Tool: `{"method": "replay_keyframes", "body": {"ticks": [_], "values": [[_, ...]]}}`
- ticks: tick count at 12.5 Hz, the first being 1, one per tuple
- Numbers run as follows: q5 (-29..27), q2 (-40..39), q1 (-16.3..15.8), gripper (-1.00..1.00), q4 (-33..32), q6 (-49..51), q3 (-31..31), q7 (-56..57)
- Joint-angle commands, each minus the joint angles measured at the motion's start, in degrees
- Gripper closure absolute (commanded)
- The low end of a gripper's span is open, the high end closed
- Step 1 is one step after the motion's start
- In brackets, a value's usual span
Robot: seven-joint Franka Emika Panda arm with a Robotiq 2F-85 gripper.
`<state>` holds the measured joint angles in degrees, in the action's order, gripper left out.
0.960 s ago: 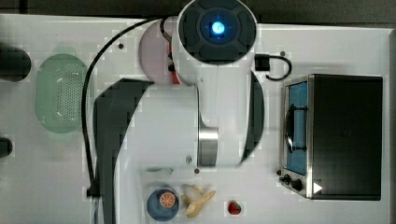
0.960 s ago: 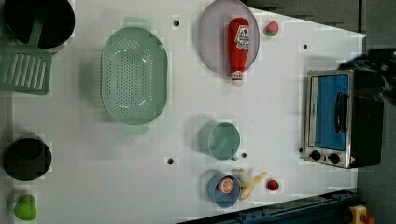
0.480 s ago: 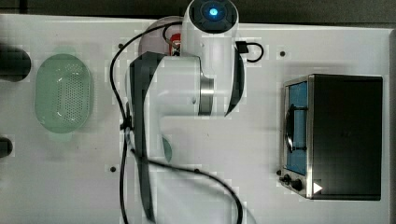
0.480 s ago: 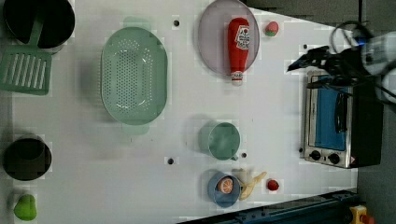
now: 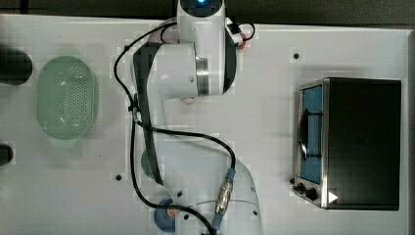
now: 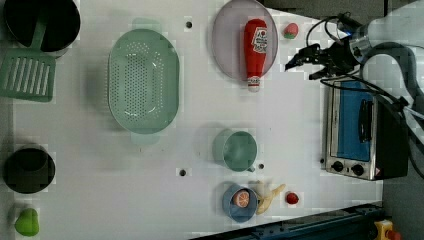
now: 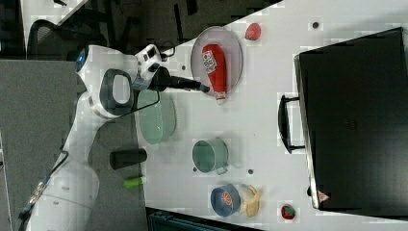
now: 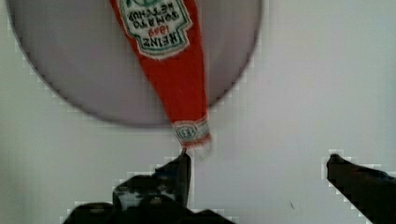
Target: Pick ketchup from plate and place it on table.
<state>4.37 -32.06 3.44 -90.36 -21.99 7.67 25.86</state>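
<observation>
While the ketchup (image 6: 255,51) is lying flat on the plate (image 6: 227,42), its whitish cap end is poking past the rim onto the counter (image 6: 200,110). In the wrist view the jaws (image 8: 257,161) are standing wide open and holding nothing, one fingertip (image 8: 183,163) hovering just beside the cap. In the left view the gripper is reaching in from the left view's right, near the toaster oven (image 6: 357,130). A strawberry (image 6: 291,30) is sitting just beside the plate. A green basket (image 6: 144,80) is resting well apart, toward the left view's left.
</observation>
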Motion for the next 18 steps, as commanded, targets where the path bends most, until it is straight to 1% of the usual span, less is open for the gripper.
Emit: {"method": "replay_keyframes", "body": {"ticks": [1, 5, 7, 10, 12, 15, 16, 18], "values": [[1.0, -3.5, -2.7, -1.00, 4.4, -5.5, 0.3, 4.5], [4.2, -9.3, -3.5, -1.00, 5.3, -12.6, 0.1, 4.5], [4.3, -11.1, -3.5, -1.00, 5.3, -15.8, 0.0, 4.5], [4.8, -13.8, -3.6, -1.00, 5.3, -18.1, 0.0, 4.5], [5.1, -15.4, -3.6, -1.00, 5.3, -21.7, 0.0, 4.5], [5.1, -17.3, -3.6, -1.00, 5.3, -23.5, 0.0, 4.5], [5.1, -17.6, -3.6, -0.92, 5.3, -24.6, 0.0, 4.5], [5.1, -17.8, -3.7, -0.43, 5.3, -25.3, 0.0, 4.5]]}}
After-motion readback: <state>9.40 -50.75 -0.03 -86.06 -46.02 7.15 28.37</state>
